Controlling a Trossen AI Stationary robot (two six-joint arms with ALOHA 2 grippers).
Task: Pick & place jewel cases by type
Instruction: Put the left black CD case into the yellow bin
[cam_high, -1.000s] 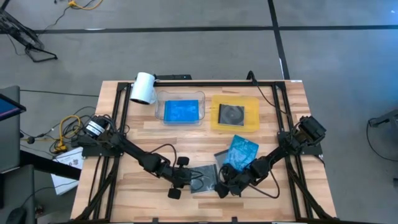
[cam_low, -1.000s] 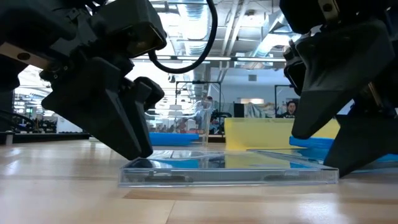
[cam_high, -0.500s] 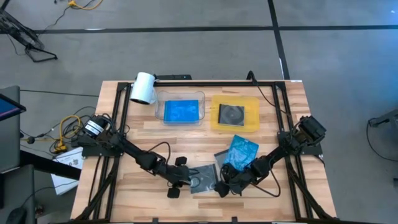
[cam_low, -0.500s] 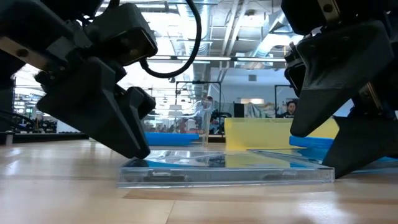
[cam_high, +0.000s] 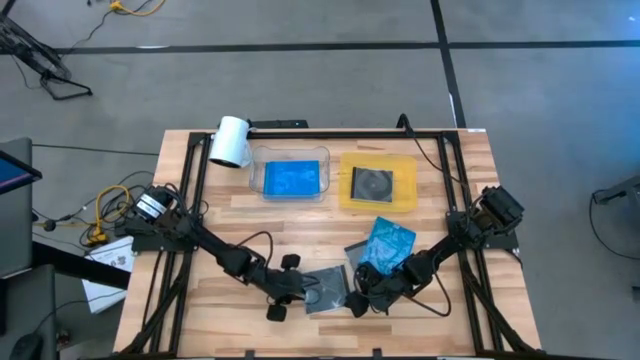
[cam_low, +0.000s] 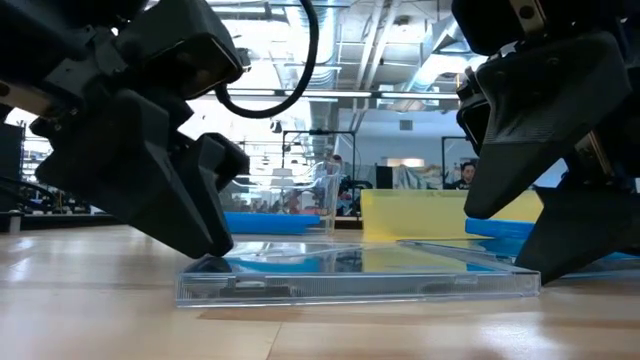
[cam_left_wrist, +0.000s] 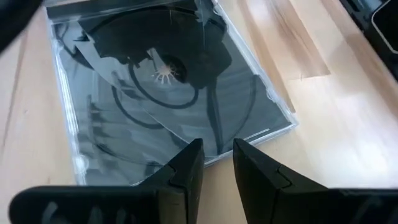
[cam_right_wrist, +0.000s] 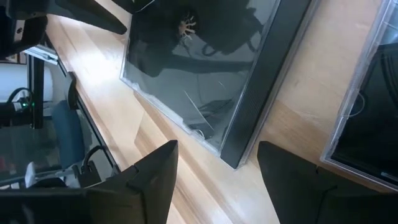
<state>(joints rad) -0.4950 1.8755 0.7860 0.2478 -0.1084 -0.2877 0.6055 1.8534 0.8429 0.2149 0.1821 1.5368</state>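
A grey-clear jewel case (cam_high: 325, 288) with a dark disc lies flat on the wooden table near its front edge, between my two grippers. My left gripper (cam_high: 301, 290) comes at it from the table's left, fingers a narrow gap apart (cam_left_wrist: 217, 149). My right gripper (cam_high: 353, 296) stands half open (cam_right_wrist: 217, 148) at the case's right end, its fingers on either side of the dark spine's corner (cam_right_wrist: 239, 155). A blue jewel case (cam_high: 388, 243) lies partly over another grey one (cam_high: 354, 250) just behind. My left gripper rests both fingertips (cam_low: 212, 260) on the case's left edge (cam_left_wrist: 214, 160), slanting down from the table's left. Nothing sits between the fingers. The case lies flat on the table. My right gripper stands at the case's right end (cam_low: 535, 280); whether it touches, I cannot tell.
At the back stand a clear tray (cam_high: 257, 162) holding a blue case (cam_high: 292, 178) and a yellow tray (cam_high: 346, 202) holding a grey case (cam_high: 372, 184). A white cylinder (cam_high: 230, 142) lies at the back left. Black frame rails run along the table's sides.
My left gripper has drawn back a little toward the table's left edge and tipped slightly, its fingertips staying on the case. The case's left end has slid a little leftward with it. My right gripper has kept still.
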